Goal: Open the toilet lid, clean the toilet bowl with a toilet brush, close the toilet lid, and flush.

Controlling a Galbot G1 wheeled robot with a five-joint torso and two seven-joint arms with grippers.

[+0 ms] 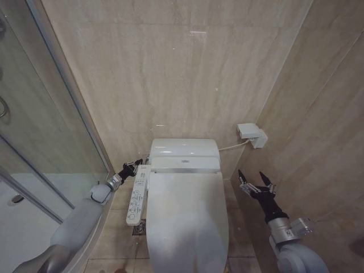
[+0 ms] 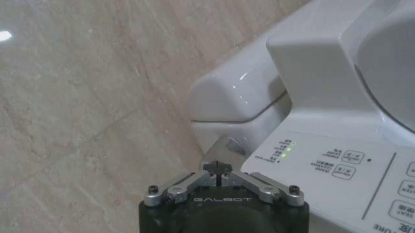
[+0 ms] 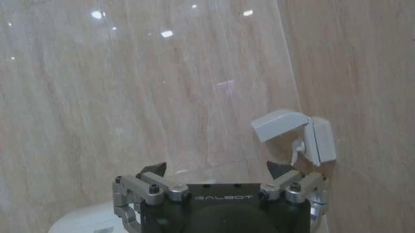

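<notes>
From the head camera, the toilet lid (image 1: 185, 222) lay closed over the toilet bowl (image 1: 149, 250). The left gripper (image 1: 135, 165) sat beside the button panel (image 1: 137, 195) near the tank, while the right gripper (image 1: 255, 180) waited near the wall, fingers spread wide.

At the left wrist, the fingers met, pinched closed, just short of a chrome flush button (image 2: 233, 144). Flushing looked in hand; a short push forward seemed needed.

At the right wrist, the spread fingers faced a wall socket (image 3: 298, 136).

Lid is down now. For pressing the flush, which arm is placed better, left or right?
Probably left. The left claw, shut, sits at the toilet's rear by the button panel, near a small silver knob. The right claw, open, hangs off the far side.
</notes>
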